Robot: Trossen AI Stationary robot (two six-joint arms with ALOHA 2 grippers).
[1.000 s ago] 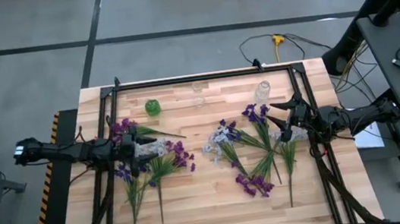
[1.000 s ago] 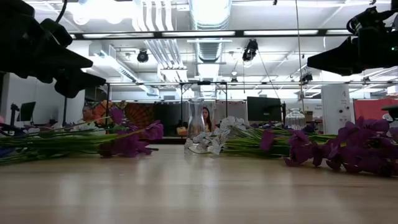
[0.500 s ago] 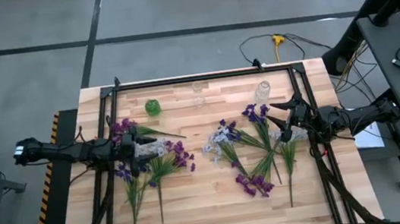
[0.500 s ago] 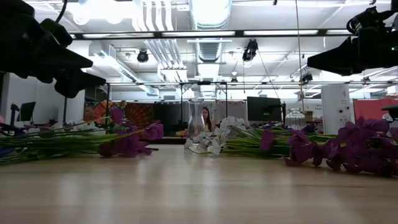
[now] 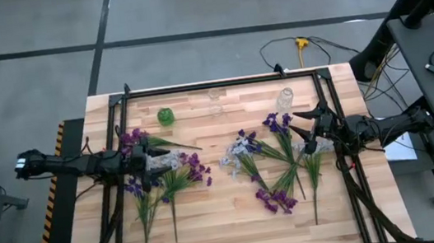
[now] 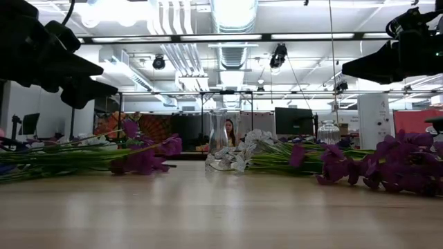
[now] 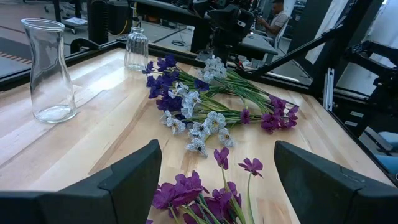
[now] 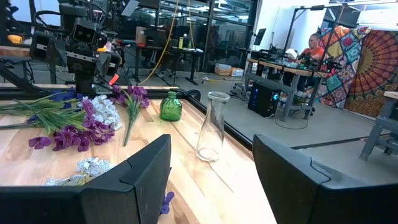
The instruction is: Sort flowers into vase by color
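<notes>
High view shows your left gripper (image 5: 158, 160) spread open above the left pile of flowers (image 5: 166, 177), your right gripper (image 5: 300, 138) open above the right pile (image 5: 268, 169). Both piles lie flat on the table (image 5: 230, 228), holding nothing.

Two slim, matte-black jointed arms

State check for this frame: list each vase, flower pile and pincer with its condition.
green vase: upright, empty
tall clear vase: upright, empty
ribbed clear vase: upright, empty
left flower pile: lying flat, unsorted
right flower pile: lying flat, unsorted
left pincer: open, empty, above the flowers
right pincer: open, empty
</notes>
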